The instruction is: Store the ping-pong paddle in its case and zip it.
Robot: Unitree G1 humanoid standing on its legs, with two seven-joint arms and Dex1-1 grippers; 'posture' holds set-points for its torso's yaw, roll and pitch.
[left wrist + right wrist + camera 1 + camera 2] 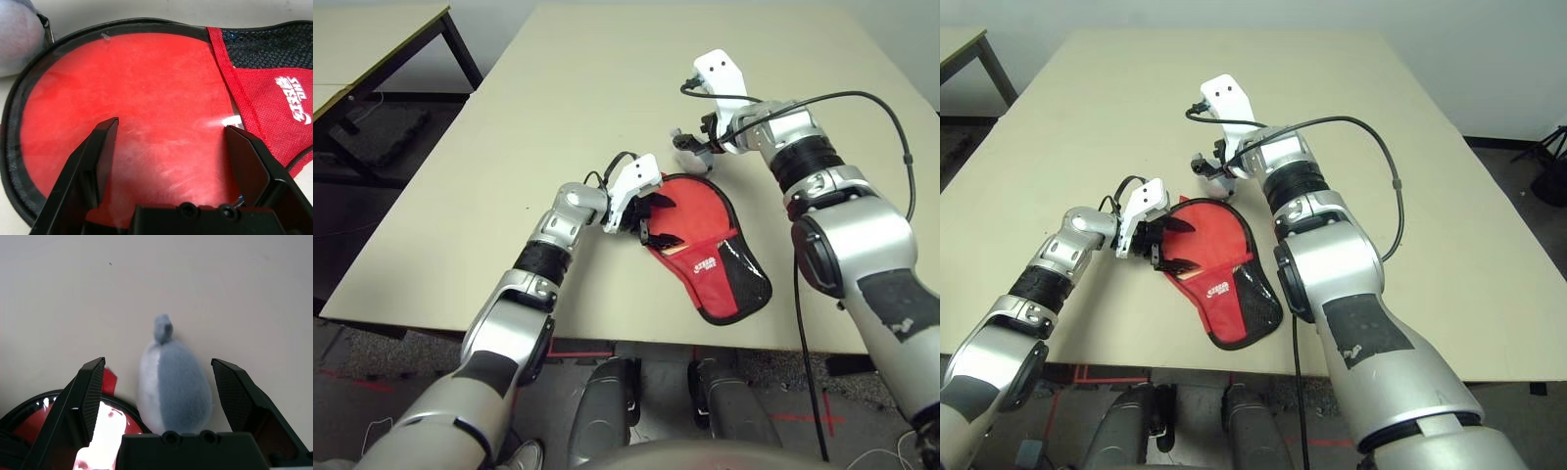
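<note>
Well, the flat paddle-shaped case [710, 305] lies on the pale tabletop [597, 59], its rounded end away from the robot and its narrow end pointing back towards the robot's body. Behind its clear plastic window sits the ping-pong paddle [146, 88], red rubber face up, a sliver of light wood peeping out by the pocket's edge. That pocket is red, with a white logo [294, 100] on it and a black mesh panel [271, 48] alongside, and black piping [122, 21] runs round the case; I can't tell how far the zip is closed. The left gripper [172, 122] has its two black fingers spread wide over the window from the robot's left, with nothing pinched between them; whether they touch the plastic I can't make out. The right gripper [158, 359] stands just as wide, beyond the rounded end, with a grey-blue and white plush toy [173, 387] in the gap and bare table showing on either side of it, so it isn't clamped. A bit of red fabric [108, 382] pokes out past the black rim near that toy. The paddle's face looks smooth and bright, glossy where light catches the plastic over it.
</note>
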